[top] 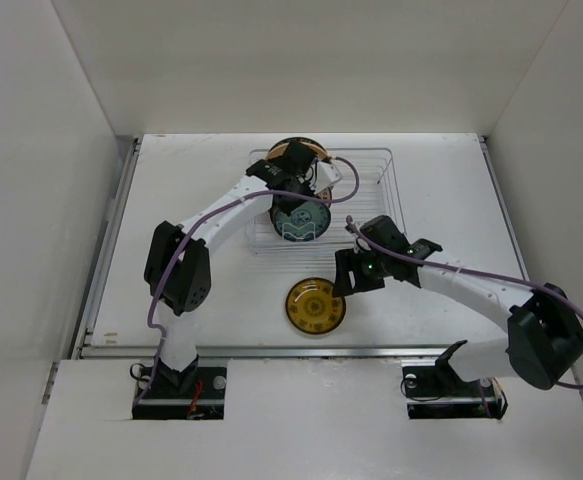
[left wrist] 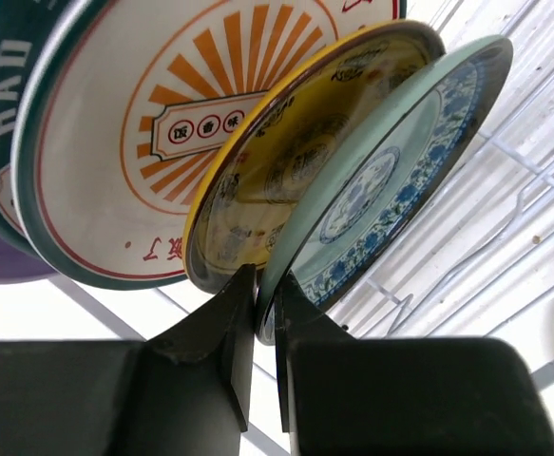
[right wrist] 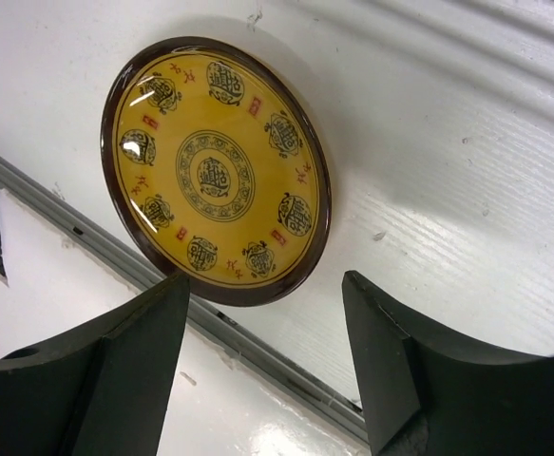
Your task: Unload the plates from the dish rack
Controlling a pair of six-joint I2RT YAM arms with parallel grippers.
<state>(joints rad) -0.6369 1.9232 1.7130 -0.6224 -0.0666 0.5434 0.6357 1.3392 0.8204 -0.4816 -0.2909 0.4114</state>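
Sunburst plate [left wrist: 129,142], yellow plate [left wrist: 291,157] crowd green plate [left wrist: 400,161] — pinched in left tool [left wrist: 265,290].

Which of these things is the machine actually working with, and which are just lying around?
Part of the job: dish rack, sunburst plate, yellow-rimmed plate, blue-patterned plate gripped by the left hand, brown-rimmed yellow plate flat on the table below the open right hand.

Just there: white table, side walls.
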